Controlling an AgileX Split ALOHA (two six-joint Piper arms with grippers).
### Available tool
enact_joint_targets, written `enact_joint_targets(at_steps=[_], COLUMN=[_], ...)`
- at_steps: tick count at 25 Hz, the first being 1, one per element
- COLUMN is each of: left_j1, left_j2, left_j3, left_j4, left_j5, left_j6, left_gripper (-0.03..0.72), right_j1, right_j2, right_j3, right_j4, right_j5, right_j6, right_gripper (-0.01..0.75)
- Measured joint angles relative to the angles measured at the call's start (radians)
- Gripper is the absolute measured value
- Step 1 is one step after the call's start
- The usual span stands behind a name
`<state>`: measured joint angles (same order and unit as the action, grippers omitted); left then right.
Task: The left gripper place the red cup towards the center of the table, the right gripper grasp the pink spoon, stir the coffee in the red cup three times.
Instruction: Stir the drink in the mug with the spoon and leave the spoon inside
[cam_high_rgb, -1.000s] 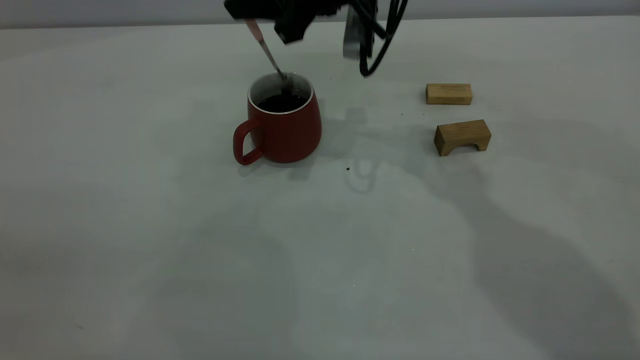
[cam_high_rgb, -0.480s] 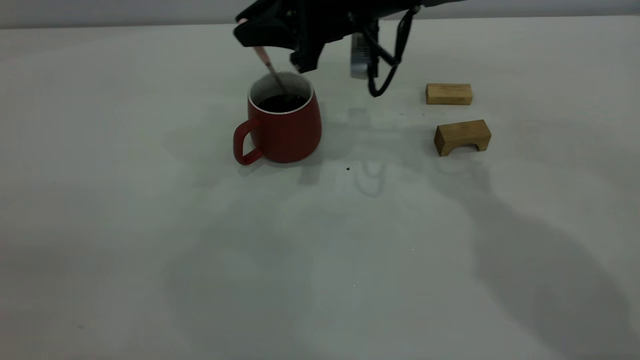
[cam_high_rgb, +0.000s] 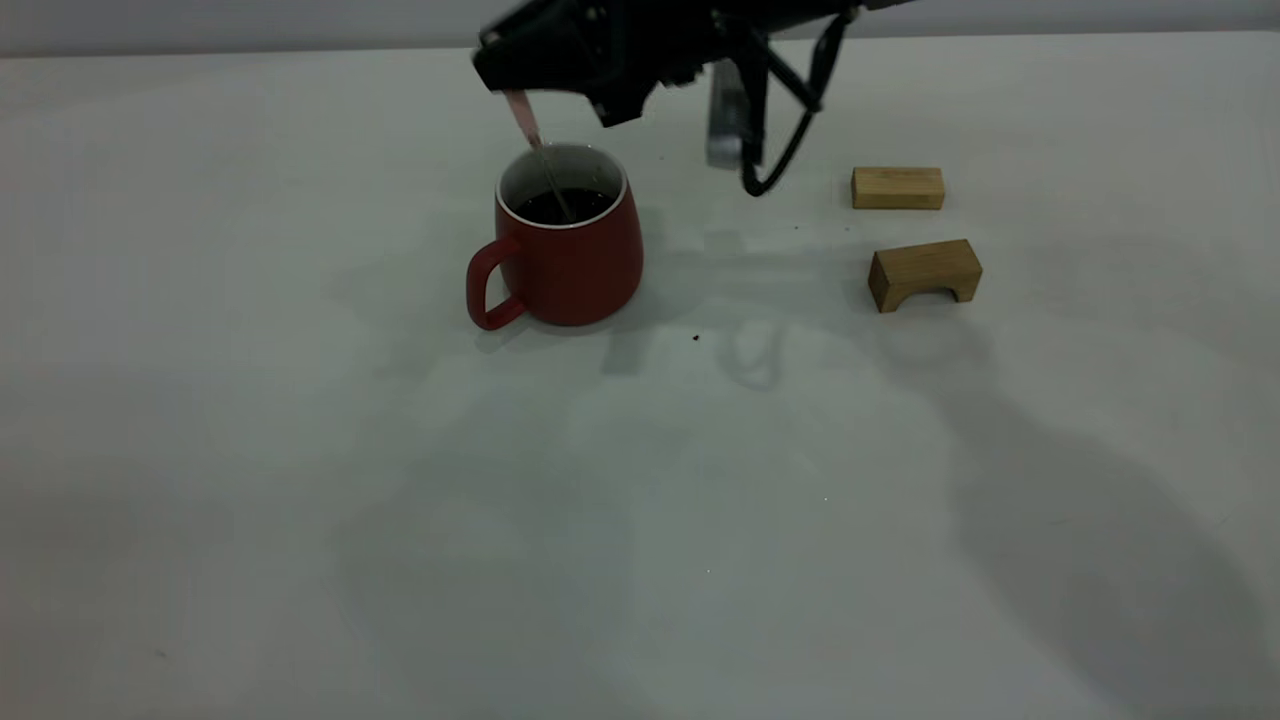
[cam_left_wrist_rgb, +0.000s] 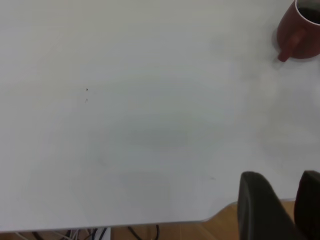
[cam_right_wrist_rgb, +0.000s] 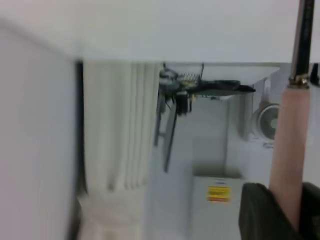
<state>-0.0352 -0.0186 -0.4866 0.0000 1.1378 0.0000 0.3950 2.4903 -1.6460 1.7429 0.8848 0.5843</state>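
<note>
Jaws of my right gripper (cam_high_rgb: 520, 82) are clamped on the pink spoon (cam_high_rgb: 524, 118), whose metal neck slants down from them into the coffee (cam_high_rgb: 563, 205) in the red cup (cam_high_rgb: 560, 250) directly below on the table (cam_high_rgb: 400, 480). My left gripper (cam_left_wrist_rgb: 280, 210) sits well away from the cup at the table's edge, its jaws slightly parted and holding nothing.

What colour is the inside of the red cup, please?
White, above the dark coffee in the red cup; the exterior view shows it best.
</note>
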Motion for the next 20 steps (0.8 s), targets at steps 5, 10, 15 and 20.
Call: enact_joint_targets(at_steps=[5,10,15,20], left_j1=[0.0,0.0,0.0,0.0], left_j2=[0.0,0.0,0.0,0.0], left_j3=[0.0,0.0,0.0,0.0], left_j4=[0.0,0.0,0.0,0.0], left_j5=[0.0,0.0,0.0,0.0], left_j6=[0.0,0.0,0.0,0.0], left_gripper=[0.247,0.247,0.247,0.247], right_j1=[-0.013,-0.036,-0.002,0.018], right_j2=[0.0,0.0,0.0,0.0], right_j3=[0.0,0.0,-0.003,-0.005], right_j4=[-0.009,-0.113,-0.109,-0.016], right_j5=[-0.022,-0.007,-0.006,-0.017], right_j6=[-0.085,0.176,0.216,-0.069], right_gripper=[0.135,0.135,0.135,0.135])
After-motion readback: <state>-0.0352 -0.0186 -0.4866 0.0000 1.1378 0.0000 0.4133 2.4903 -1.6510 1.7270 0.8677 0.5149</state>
